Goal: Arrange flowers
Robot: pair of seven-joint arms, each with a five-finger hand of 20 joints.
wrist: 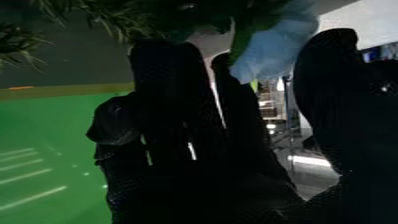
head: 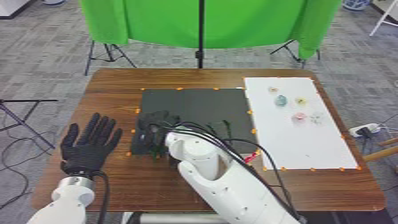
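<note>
Over the left side of the table, my left hand [head: 87,147] is held palm down with fingers straight and spread. My right hand [head: 155,122] is over the left part of the black mat [head: 191,102], with bits of green showing below it. In the right wrist view, the straight fingers and thumb of my right hand [wrist: 173,105] stand apart. A pale blue flower [wrist: 275,47] is just past the gap between them, near green foliage [wrist: 115,17]. Several small flowers, among them a bluish one [head: 281,100] and a pink one [head: 299,116], lie on the white sheet.
The white sheet [head: 284,145] covers the table's right part. Dark greenery [head: 218,128] lies on the mat beside my right forearm, and a pink-red item [head: 251,156] is by the arm's cables. A green cloth [head: 258,22] hangs behind the table [head: 124,80].
</note>
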